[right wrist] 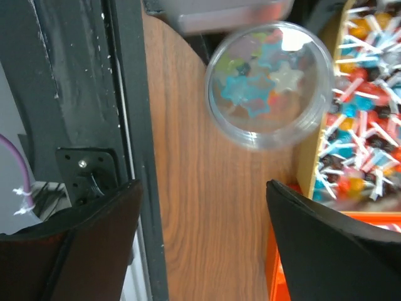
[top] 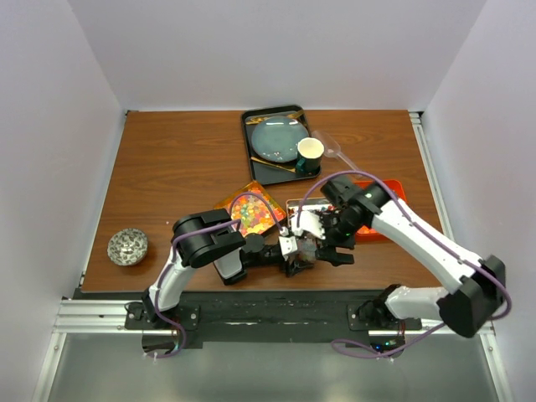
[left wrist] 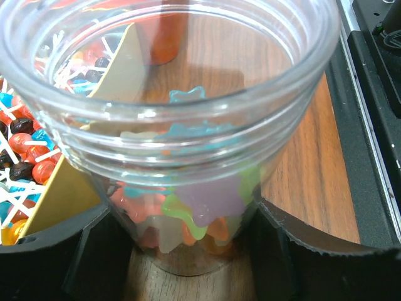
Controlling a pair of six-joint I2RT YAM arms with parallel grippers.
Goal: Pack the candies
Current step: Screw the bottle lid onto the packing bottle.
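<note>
A clear plastic jar stands upright on the wooden table, with my left gripper shut on its lower part, one dark finger on each side. Star-shaped jelly candies in purple, green, orange and blue lie in its bottom. Seen from above, the jar shows the same candies. My right gripper hangs open over bare table just beside the jar, nothing between its fingers. In the top view both grippers, left and right, meet near the table's front middle.
A yellow-walled box of wrapped lollipop-like sweets stands beside the jar, and a box of coloured jelly candies lies behind the left arm. An orange tray sits under the right arm. A black tray with plate and green cup is at the back. A grey patterned bowl lies front left.
</note>
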